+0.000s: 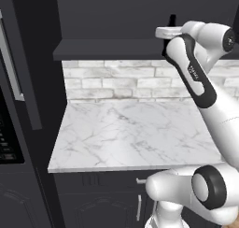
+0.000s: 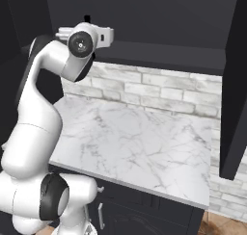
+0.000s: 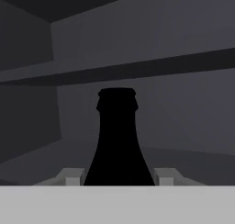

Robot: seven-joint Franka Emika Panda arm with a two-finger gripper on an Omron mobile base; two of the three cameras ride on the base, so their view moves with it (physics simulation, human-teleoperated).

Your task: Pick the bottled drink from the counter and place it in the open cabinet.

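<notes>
Open cabinet [image 1: 116, 48]: matte black, wide, dark inside, thick flat bottom shelf. Below it a white grey-veined marble top [image 1: 130, 133], smooth, with a white brick wall [image 2: 159, 92] behind.

Arm reaches up to shelf level; gripper [image 3: 117, 176] points into the cabinet. Bottle [image 3: 117, 140] stands upright between the fingers [image 3: 71, 176], which flank its lower body on both sides. It looks clamped there, though actual contact sits below the frame edge. Bottle tip [image 1: 172, 19] pokes up above the hand.

Handling guess: small rigid black bottle, glossy, probably slippery, light. Narrow neck, wider shoulder, so hold on the body, not the neck. Set down flat to avoid tipping.
</notes>
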